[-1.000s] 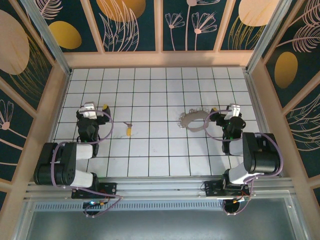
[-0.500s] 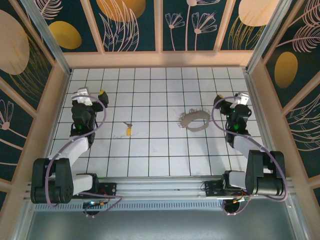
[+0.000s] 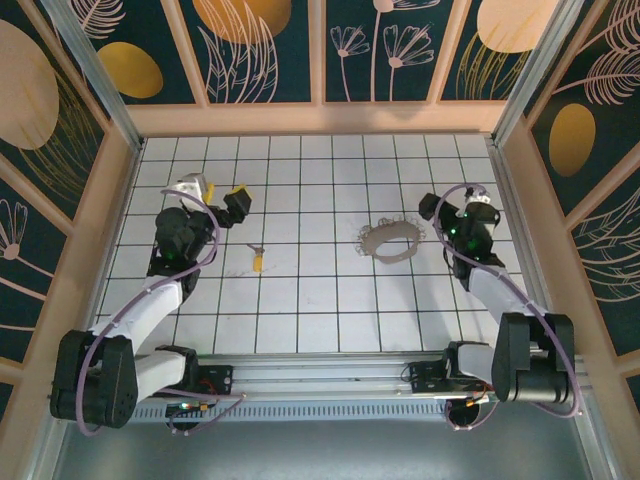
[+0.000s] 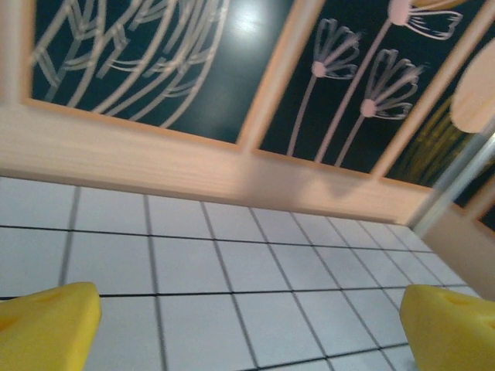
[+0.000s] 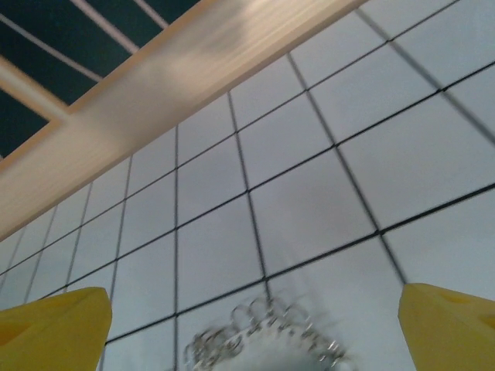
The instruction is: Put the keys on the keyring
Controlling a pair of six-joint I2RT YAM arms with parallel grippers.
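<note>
- The key [image 3: 258, 262], yellow-headed with a short silvery shaft, lies flat on the white tiled surface [image 3: 310, 310], left of centre. It is near the left end effector [image 4: 249, 321], whose jaws are spread wide and hold nothing.
- The keyring [image 3: 393, 242] lies flat right of centre, well apart from the key. The right end effector [image 5: 251, 328] hovers near it, likewise spread and empty.
- The key looks light, stiff and tiny, likely to skid on smooth tiles. Pinching its yellow head would leave the shaft free.
- The ring seems thin, rigid and hard to lift off the flat. A grip across the rim, away from the bumpy bits [image 5: 267, 313], looks best.
</note>
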